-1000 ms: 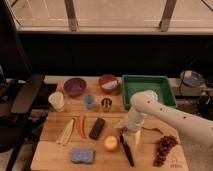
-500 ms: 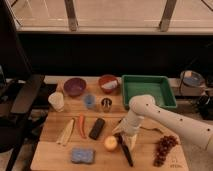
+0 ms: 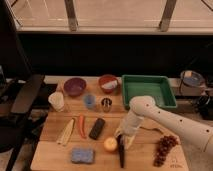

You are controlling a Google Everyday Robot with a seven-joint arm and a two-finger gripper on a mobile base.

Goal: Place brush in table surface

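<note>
- The claw (image 3: 124, 142) hangs low over the front part of the counter (image 3: 50, 156), at the end of the white arm (image 3: 150, 111) that reaches in from the right.
- Over the last second the arm has sunk a little and drifted left, bringing the claw closer to the wood.
- The brush (image 3: 121, 156) is directly below the claw. Its dark length runs toward the counter's front edge, and its lower end looks to rest on the planks.
- The claw is nearly shut and still closing on the brush, and its tip merges with the top of the brush.
- Just left of the claw sits an orange fruit (image 3: 110, 144), almost touching the brush. Further left is a blue sponge (image 3: 82, 155), and well apart to the right is a bunch of grapes (image 3: 164, 147).
- The lowering suggests the brush is being picked up. What likely remains is lifting the brush and setting it down without nudging the fruit.
</note>
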